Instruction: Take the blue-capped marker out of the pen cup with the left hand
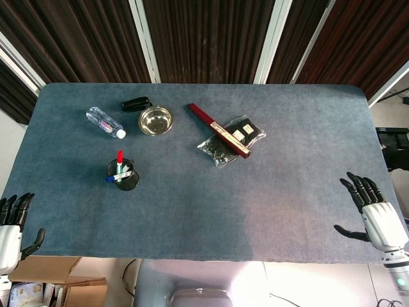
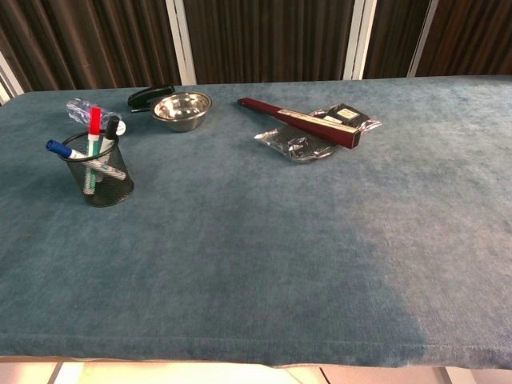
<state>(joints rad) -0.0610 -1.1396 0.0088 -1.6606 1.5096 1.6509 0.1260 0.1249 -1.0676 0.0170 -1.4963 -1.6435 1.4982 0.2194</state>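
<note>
A black mesh pen cup stands on the left part of the table. Several markers stick out of it. The blue-capped marker leans out toward the left, beside a red-capped marker. My left hand hangs at the table's near left corner, fingers spread, holding nothing, well apart from the cup. My right hand is at the near right edge, fingers spread and empty. Neither hand shows in the chest view.
Behind the cup lie a clear water bottle, a black stapler and a steel bowl. A dark red long box rests across a plastic bag of dark items at the centre back.
</note>
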